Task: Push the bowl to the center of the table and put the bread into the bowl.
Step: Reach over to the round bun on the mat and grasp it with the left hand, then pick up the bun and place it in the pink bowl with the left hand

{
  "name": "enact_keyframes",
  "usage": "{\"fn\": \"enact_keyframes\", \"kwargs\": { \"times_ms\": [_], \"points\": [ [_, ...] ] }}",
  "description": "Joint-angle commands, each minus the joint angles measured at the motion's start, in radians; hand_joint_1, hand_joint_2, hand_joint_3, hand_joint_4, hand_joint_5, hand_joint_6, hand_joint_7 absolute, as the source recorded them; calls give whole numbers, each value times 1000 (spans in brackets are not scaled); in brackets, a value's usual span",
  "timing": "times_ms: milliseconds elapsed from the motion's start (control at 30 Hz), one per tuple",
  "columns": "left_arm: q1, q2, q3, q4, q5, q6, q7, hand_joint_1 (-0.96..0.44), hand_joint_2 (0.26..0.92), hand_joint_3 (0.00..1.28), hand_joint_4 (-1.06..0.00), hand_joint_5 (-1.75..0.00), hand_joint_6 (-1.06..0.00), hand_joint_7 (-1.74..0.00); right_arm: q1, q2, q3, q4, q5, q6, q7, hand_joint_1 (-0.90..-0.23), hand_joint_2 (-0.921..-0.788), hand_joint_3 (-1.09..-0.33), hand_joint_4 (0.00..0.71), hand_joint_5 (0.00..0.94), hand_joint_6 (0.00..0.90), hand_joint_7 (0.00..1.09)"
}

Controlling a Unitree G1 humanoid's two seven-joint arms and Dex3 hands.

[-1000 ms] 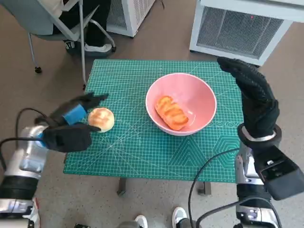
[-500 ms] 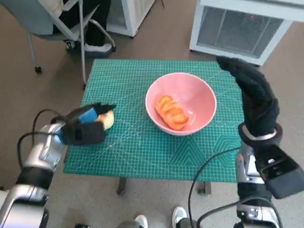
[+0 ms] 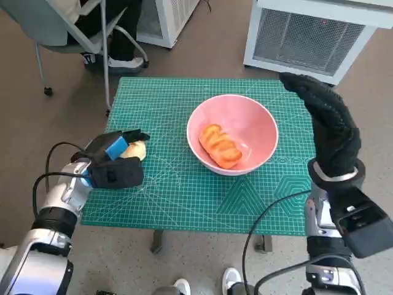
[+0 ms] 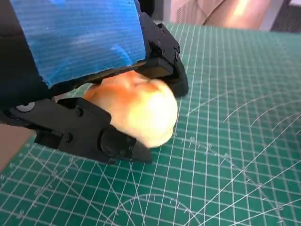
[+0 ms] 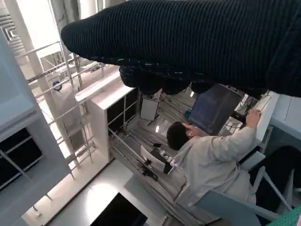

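- The bowl (image 3: 232, 133) stands on the green mat (image 3: 184, 196) that covers the worktop, roughly at its middle and a little toward the robot's right. I judge the grasping part of the task as good as done.
- One long, golden loaf (image 3: 221, 146) already lies inside the bowl, on its bottom.
- A second piece, a round bun (image 4: 138, 110), is still outside the bowl, on the mat near the worktop's left edge and well apart from the bowl.
- The left hand (image 3: 110, 165) is wrapped round the bun. In the left wrist view its black fingers (image 4: 167, 61) curl over one side, a lower part of the hand presses the other side, and the bun sits squeezed between them.
- The bun looks to be resting on the mat or barely clear of it; I cannot tell which.
- The right hand (image 3: 322, 123) is raised above the worktop's far right corner, beside the bowl but not touching it. Its fingers are stretched out, and it holds nothing.
- What is left, as I judge it: lift the bun, carry it across to the bowl and let go above it, beside the loaf.
- The bun looks soft, so a hard squeeze could dent it.
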Motion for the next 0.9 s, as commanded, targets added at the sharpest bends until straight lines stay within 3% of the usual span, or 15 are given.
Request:
{"fn": "enact_keyframes", "kwargs": {
  "times_ms": [33, 333, 533, 900],
  "points": [
    [28, 29, 39, -114, -30, -28, 10, 1, 921, 129, -627, -1212, -550, -1248, 19, -10, -3, -2, 4, 14, 6, -594, -921, -789, 283, 4, -1, 670],
    [44, 36, 135, -384, -95, -17, -8, 1, 921, 117, -642, -1195, -561, -1250, 17, -3, -2, -2, 5, 16, 6, -597, -921, -789, 282, 3, -1, 669],
    [22, -8, 177, -542, -133, 6, -6, 0, 921, 117, -628, -1210, -575, -1235, 6, -4, -4, 8, 7, 14, 8, -595, -921, -786, 281, 3, -1, 669],
    [-121, -156, 95, -604, -62, 6, 12, 1, 921, 110, -604, -1246, -613, -1188, -4, 4, 2, 17, 0, 7, 6, -594, -921, -781, 284, 5, -1, 669]
  ]
}}
